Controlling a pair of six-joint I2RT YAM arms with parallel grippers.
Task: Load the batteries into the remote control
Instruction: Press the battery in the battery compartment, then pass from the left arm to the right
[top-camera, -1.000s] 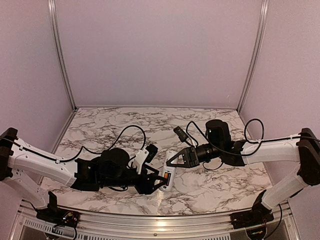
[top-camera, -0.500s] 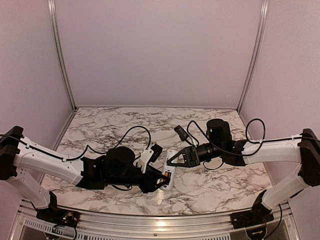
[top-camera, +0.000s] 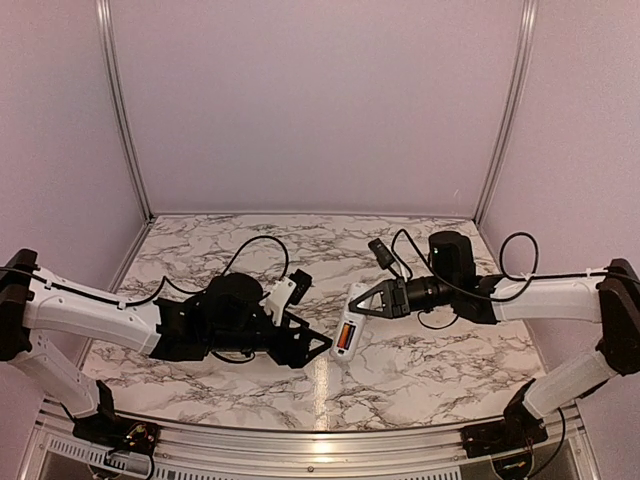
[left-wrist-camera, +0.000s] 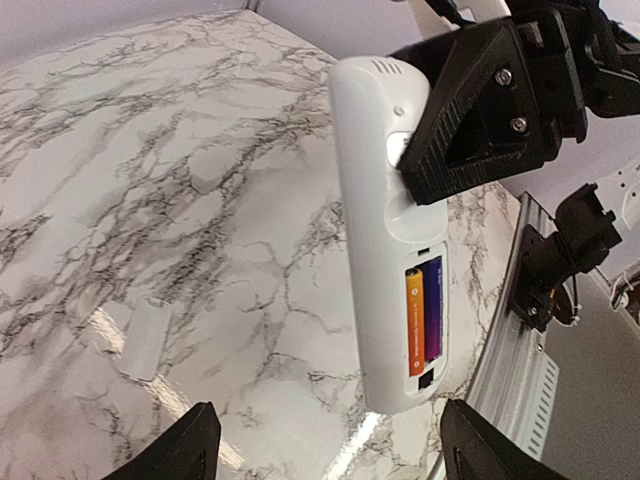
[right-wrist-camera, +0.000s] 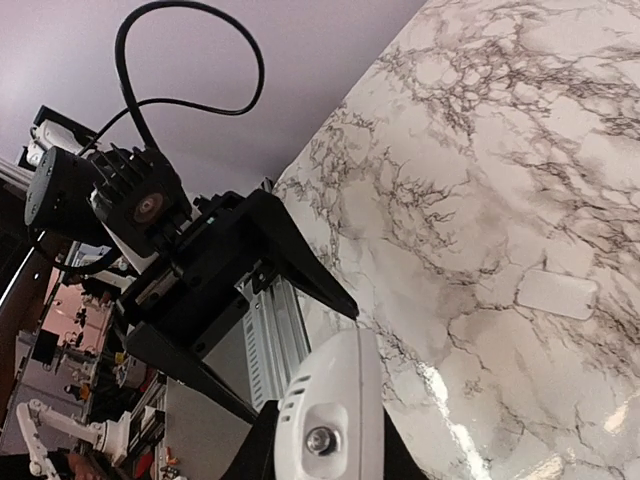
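Note:
The white remote control (top-camera: 346, 328) hangs tilted above the table with its back up and its battery bay open. An orange battery (left-wrist-camera: 414, 325) and a dark purple battery (left-wrist-camera: 432, 310) lie side by side in the bay. My right gripper (top-camera: 364, 300) is shut on the remote's upper end; its black fingers (left-wrist-camera: 480, 110) clamp the body. In the right wrist view the remote's rounded end (right-wrist-camera: 335, 420) sits between those jaws. My left gripper (top-camera: 315, 350) is open and empty, just left of the remote's lower end, not touching it. Its fingertips (left-wrist-camera: 190, 450) frame the left wrist view's bottom.
A thin plain white strip (left-wrist-camera: 147, 340) lies flat on the marble table (top-camera: 250, 250); it also shows in the right wrist view (right-wrist-camera: 557, 293). The aluminium rail of the near table edge (left-wrist-camera: 520, 370) runs below the remote. Purple walls enclose the back and sides.
The left gripper has drawn back from the remote's battery bay. The right gripper has carried the remote a little right and up, away from it.

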